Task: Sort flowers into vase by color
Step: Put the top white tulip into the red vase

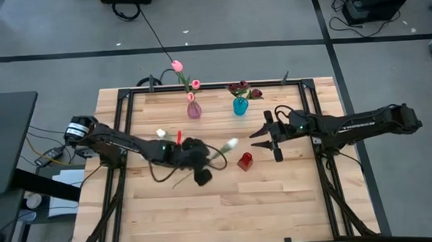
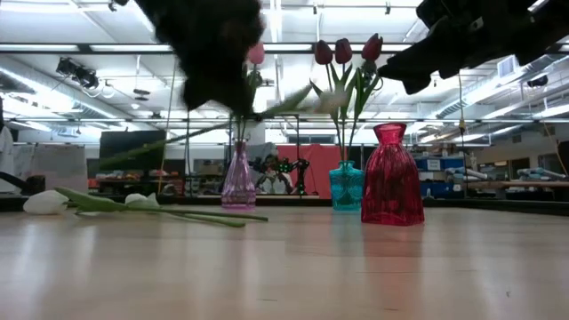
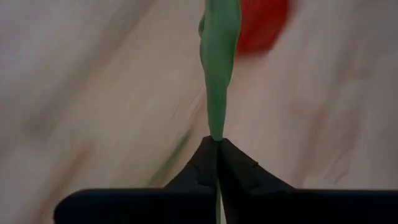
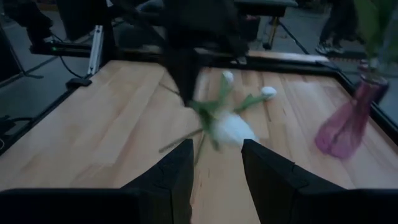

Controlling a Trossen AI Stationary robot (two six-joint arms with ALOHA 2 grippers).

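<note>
Left hand (image 1: 203,159): we see it clenched on the green stem of a white flower (image 1: 231,144), lifted above the middle of the surface (image 1: 293,205); in its wrist view the two fingers (image 3: 202,165) meet tightly on the stem.

Held flower: its white head points toward the red vase (image 1: 245,160) and is near it, not touching (the stem tail hangs out behind the hand).

How it handles: we judge the flower very light, with a thin, flexible stem and soft leaves, so it will swing and bend during a move. The stem looks smooth and may slip or rotate in the grip.

Where to hold: we think the middle of the stem is best, as now; the head is too soft to squeeze, and a grip nearer the tail would leave a long, wobbling end.

Other white flowers (image 2: 44,203): still lying on the surface at the left arm's side, stems flat.

Right hand (image 1: 269,139): waiting, fingers apart and holding nothing, just beside the red vase on its right.

Pink vase (image 1: 193,109): at the far edge, already with pink flowers (image 1: 177,66).

Blue vase (image 1: 240,105): beside it, with dark red flowers (image 1: 238,87).

Red vase: we cannot see any flower in it.
</note>
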